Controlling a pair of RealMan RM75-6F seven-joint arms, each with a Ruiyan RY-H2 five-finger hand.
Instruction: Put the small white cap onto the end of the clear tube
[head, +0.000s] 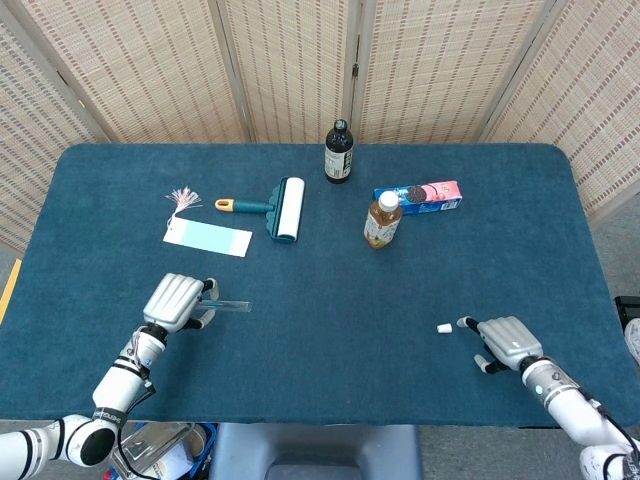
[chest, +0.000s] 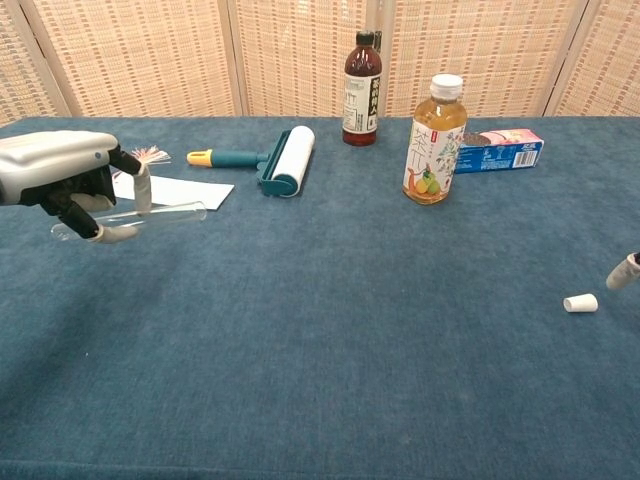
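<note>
Reaching for the small white cap (head: 444, 328) is the step in hand. The right hand (head: 503, 340) sits low over the blue table (head: 330, 300) at the near right, its fingers spread and holding nothing; one fingertip (head: 464, 323) lies just beside the cap but does not touch it. In the chest view only that fingertip shows, at the right edge, a little above the cap, which lies on its side on the cloth. The left hand (head: 177, 299) at the near left grips the clear tube (head: 228, 305), fingers curled around its middle, the tube raised off the table and roughly level with one end pointing toward the right. Tube and cap are well apart. Behind them stand a dark bottle (head: 338, 152) and a tea bottle (head: 381, 220), with a lint roller (head: 280, 208), a pale card (head: 207, 239) and a snack box (head: 420, 196), none involved. The next move likely calls for a fine pinch on the cap, which may roll if nudged, followed by bringing it to the tube's open end.
</note>
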